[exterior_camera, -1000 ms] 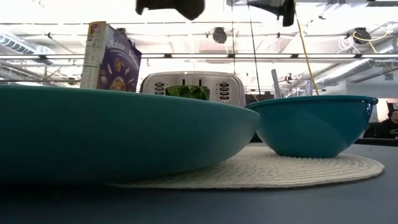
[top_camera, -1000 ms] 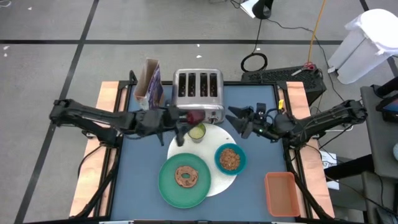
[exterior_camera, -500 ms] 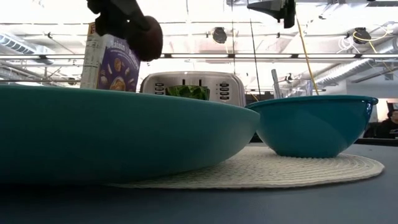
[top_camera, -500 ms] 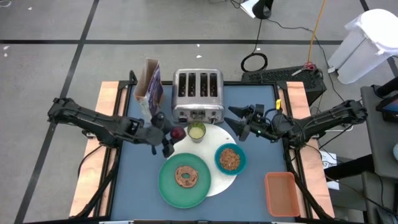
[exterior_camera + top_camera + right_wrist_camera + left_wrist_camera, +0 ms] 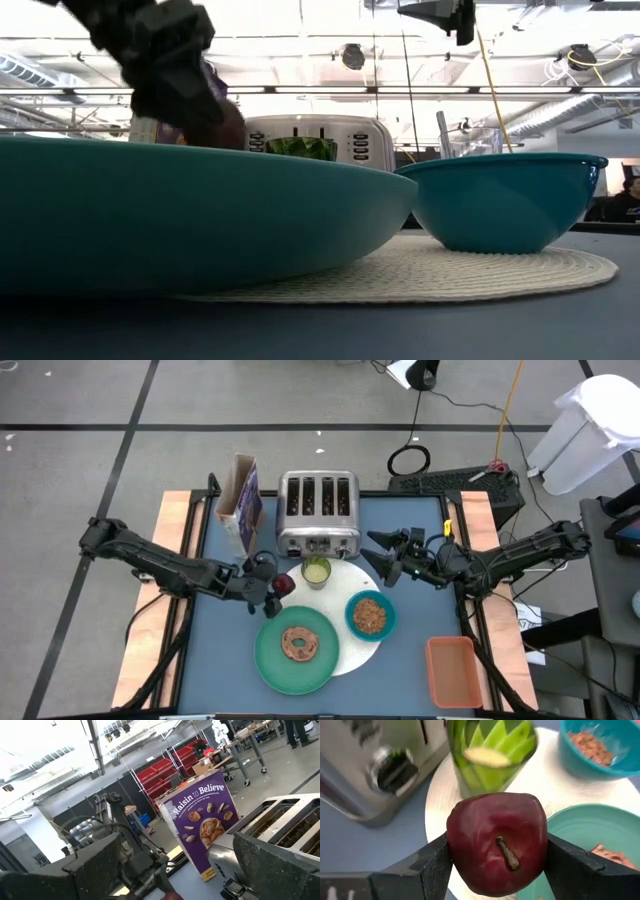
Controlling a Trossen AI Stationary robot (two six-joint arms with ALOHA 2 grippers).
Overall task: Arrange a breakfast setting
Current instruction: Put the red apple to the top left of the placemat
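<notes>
From above, the left pincer (image 5: 276, 591), clamped on the dark red fruit (image 5: 284, 586), has drawn back from the silver four-slot toaster (image 5: 318, 512) toward the green plate (image 5: 296, 651). Placing looks near. Its wrist view shows the small yellow-green cup (image 5: 492, 755) close ahead. The right pincer (image 5: 388, 563) waits, fingers apart.

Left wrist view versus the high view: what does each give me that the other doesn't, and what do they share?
Only the left wrist view shows close up the left gripper shut on the dark red apple, stem facing the camera, pads on both sides. Only the high view shows the open right gripper waiting beside the toaster, and the cereal box. Both show the cup, teal bowl, green plate and white mat.
</notes>
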